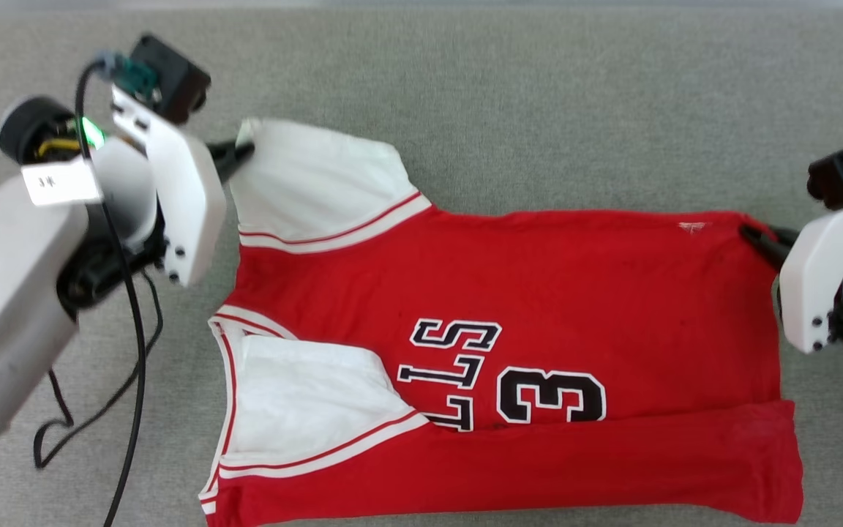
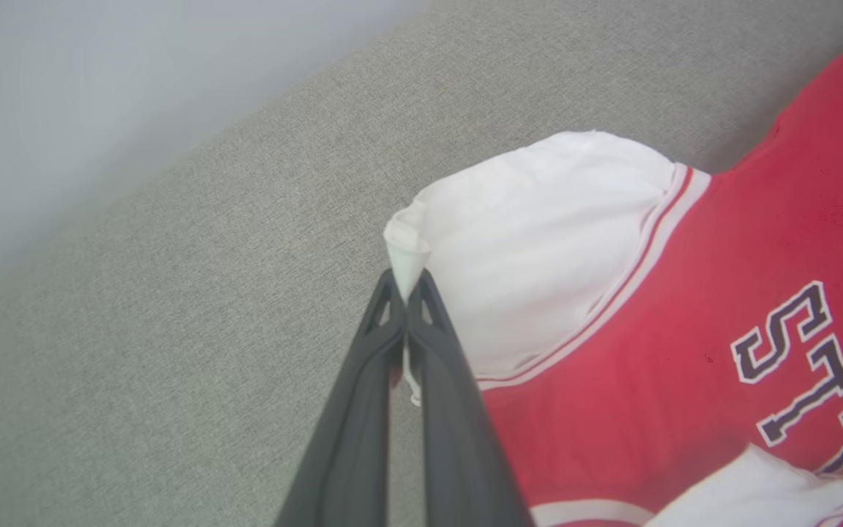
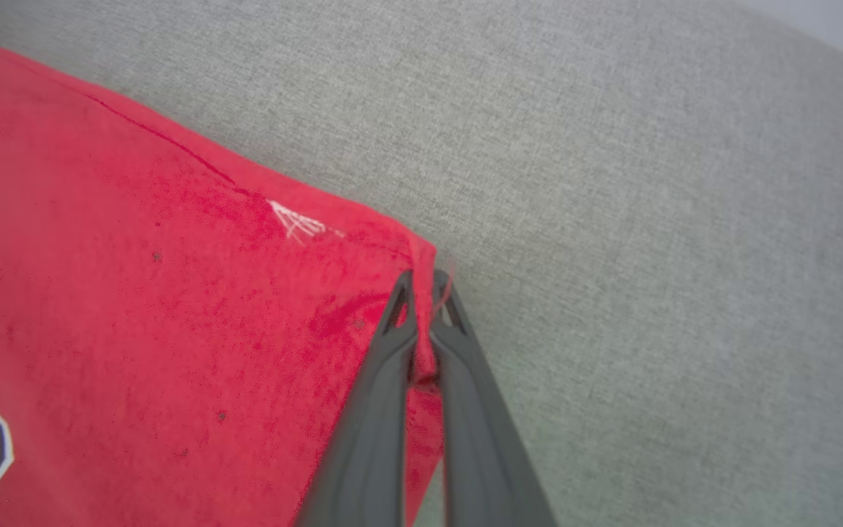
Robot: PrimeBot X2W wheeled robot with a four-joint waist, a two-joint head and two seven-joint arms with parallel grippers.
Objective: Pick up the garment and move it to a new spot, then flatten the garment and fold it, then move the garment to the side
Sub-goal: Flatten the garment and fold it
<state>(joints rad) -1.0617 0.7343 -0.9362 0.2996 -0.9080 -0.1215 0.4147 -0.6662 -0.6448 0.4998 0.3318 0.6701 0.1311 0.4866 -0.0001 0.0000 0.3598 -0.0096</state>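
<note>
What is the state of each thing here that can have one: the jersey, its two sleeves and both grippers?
garment: spread on the grey surface, near long edge folded over the lower part of the lettering.
left gripper: shut on the tip of the far sleeve.
right gripper: shut on the far hem corner.
far sleeve: spread out, tip held.
near sleeve: lying flat on the body.

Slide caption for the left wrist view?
Left gripper shut on the white sleeve tip of the garment, above the grey cloth surface.
</note>
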